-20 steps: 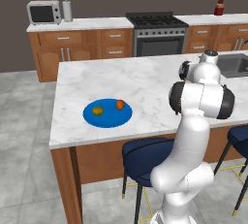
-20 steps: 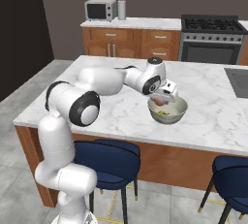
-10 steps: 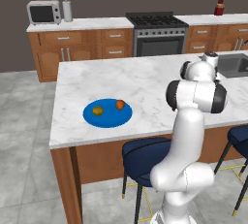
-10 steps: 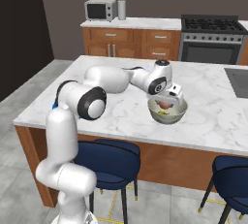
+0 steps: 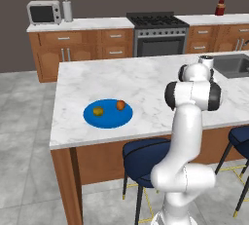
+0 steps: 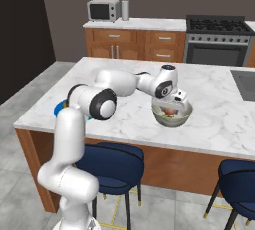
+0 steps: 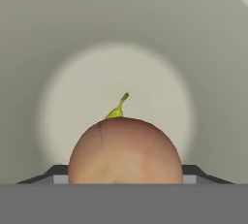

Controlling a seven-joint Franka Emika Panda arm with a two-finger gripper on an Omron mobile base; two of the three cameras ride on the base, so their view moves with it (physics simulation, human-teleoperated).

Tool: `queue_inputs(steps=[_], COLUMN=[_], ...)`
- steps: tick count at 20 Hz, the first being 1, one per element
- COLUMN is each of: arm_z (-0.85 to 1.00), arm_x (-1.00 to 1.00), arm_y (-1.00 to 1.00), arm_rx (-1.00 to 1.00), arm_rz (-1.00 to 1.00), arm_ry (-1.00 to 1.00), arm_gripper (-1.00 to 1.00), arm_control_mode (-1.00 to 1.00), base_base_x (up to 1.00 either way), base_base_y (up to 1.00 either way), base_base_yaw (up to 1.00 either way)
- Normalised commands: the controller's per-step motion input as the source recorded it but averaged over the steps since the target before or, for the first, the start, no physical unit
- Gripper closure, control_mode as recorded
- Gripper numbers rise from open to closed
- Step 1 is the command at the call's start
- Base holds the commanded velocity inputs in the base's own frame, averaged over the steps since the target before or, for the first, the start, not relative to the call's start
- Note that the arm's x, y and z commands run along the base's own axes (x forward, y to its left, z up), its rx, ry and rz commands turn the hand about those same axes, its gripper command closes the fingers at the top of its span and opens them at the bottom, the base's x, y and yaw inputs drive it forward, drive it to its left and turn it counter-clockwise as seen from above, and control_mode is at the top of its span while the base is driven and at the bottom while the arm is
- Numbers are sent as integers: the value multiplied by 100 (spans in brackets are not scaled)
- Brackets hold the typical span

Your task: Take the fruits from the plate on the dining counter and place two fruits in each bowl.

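— Fingers (image 7: 57, 171)?
— Clenched on the pinkish-red fruit (image 7: 125, 150), one dark tip at each side of it.
— Moved since a second ago?
— Yes. Then hanging just above the cream bowl (image 6: 163, 119), now dipped down inside it, with the fruit low between the walls.
— Touching the bottom yet?
— Cannot tell. Seems just clear of the pale floor in the hand view.
— Meaning for the job?
— Carrying looks done, letting go looks due next. Possibly the second fruit for this bowl: a hint of yellow-green under the red one in the right base view, too small to swear to.
— Left on the blue plate (image 5: 109, 120)?
— Olive-yellow fruit (image 5: 98, 111) and orange fruit (image 5: 120, 104), near each other but not touching, well apart from the bowl on the marble tabletop (image 5: 136, 75). Presumably bound for the other bowl.
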Motion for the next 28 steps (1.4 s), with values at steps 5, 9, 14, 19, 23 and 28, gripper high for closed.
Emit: queue_inputs(steps=[5, 9, 14, 19, 23, 28], arm_z=[-23, -6, 0, 0, 13, 47], arm_x=[17, 1, 0, 0, -6, -44], arm_y=[0, 0, 0, 0, 0, 38], arm_rx=[2, 0, 0, 0, 0, 0], arm_rz=[0, 0, 0, 0, 0, 0], arm_ry=[6, 6, 0, 0, -1, -1], arm_gripper=[-100, -100, -100, -100, -100, -100], arm_control_mode=[-100, -100, -100, -100, -100, -100], base_base_x=[0, 0, 0, 0, 0, 0], base_base_y=[0, 0, 0, 0, 0, 0], base_base_yaw=[0, 0, 0, 0, 0, 0])
